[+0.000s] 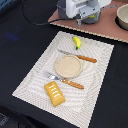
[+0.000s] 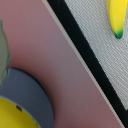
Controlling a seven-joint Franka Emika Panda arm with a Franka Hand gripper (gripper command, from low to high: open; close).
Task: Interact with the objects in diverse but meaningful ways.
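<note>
A yellow banana [image 1: 76, 42] is seen lying on the far part of a pale woven placemat [image 1: 30, 80], just beyond a round tan plate [image 1: 68, 66] flanked by a knife [image 1: 80, 57] and a fork [image 1: 65, 80] with orange handles. A golden-brown bread loaf [image 1: 54, 93] rests at the mat's near edge, well apart from the banana. At the far edge of the scene, over a pinkish board [image 1: 107, 27], the white arm's gripper [image 1: 86, 19] is held above a grey saucepan [image 1: 90, 18], which is largely hidden beneath it. In the wrist view the saucepan's grey rim [image 2: 35, 95] is shown with something yellow [image 2: 12, 115] inside, possibly a cheese wedge. A second bowl-like vessel [image 1: 121, 16] is cut off at the exterior view's right. The fingers are shown clearly in neither view, but the claw stands wide open, and nothing is held. The step in hand is judged to concern the saucepan or its contents; it would be done well if the descent is kept centred inside the rim, so the wall is not clipped and the pan not pushed across the board. The wrist is pointed steeply downward.
</note>
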